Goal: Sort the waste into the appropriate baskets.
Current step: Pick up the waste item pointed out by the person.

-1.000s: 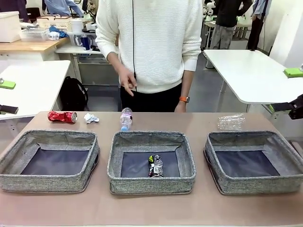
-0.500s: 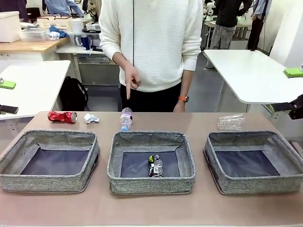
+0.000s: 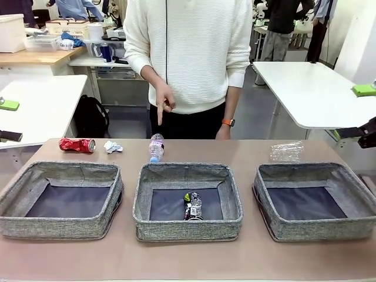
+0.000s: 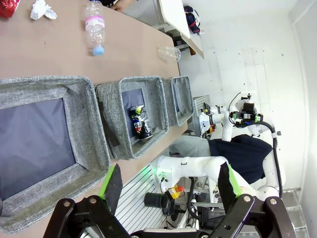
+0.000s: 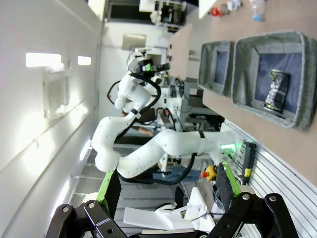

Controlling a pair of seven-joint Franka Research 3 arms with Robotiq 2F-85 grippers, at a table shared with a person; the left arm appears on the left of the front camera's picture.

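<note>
Person's hand (image 3: 163, 103) now points down; left gripper (image 4: 168, 172), right gripper (image 5: 166, 174) spread wide (empty).

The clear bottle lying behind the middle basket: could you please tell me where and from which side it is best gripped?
Probably its labelled middle, from straight above. The bottle lies on its side, blue cap towards the middle basket, so fingers closing across its round body fit best; the basket wall crowds the cap end.

A lab — white worktables (image 3: 311, 88), cluttered benches (image 3: 35, 56) behind.
</note>
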